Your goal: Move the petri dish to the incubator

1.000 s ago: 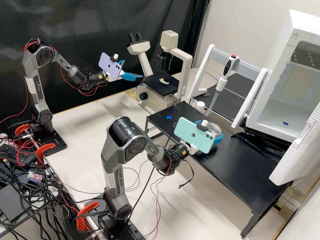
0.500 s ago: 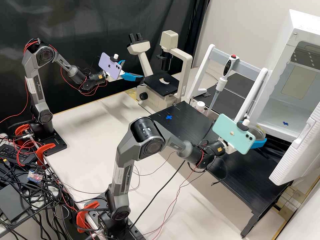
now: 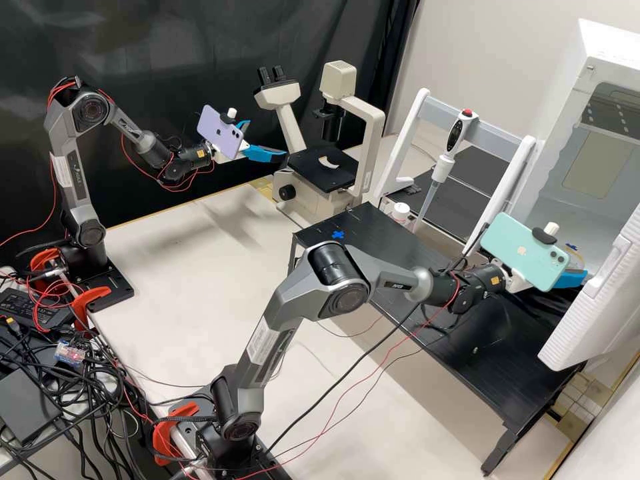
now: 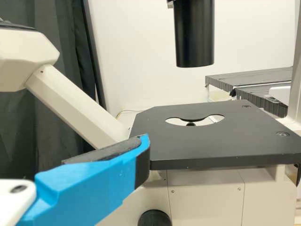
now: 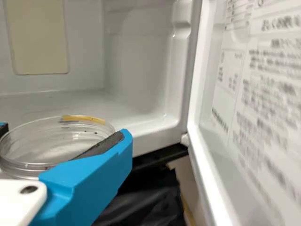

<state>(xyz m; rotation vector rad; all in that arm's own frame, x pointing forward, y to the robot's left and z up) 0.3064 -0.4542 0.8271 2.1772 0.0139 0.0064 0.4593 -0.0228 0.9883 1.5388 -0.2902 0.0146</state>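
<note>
Petri dish [image 5: 54, 141] is lying between the two blue fingers of the right hand [image 5: 64, 133] in the right wrist view; they are gripping its sides and, as far as can be judged, keeping it level. It is facing the mouth of the white incubator [image 5: 136, 61], beside the open door [image 5: 244, 94]. Carrying it in is seeming the step in hand; the next move is calling for easing it over the sill, clear of the door, then lowering it before letting go. In the high view, the left hand [image 3: 267, 139] is hanging at the far left, fingers spread, holding nothing. A black desk [image 3: 467, 327] is standing on the right, bearing a blue cross [image 3: 338, 234] near its left end, with a pipette [image 3: 440, 170] hanging beyond. A black curtain [image 3: 173, 47] is closing off the far left. In the left wrist view, the microscope's flat black stage [image 4: 211, 141] is lying ahead of that hand.
</note>
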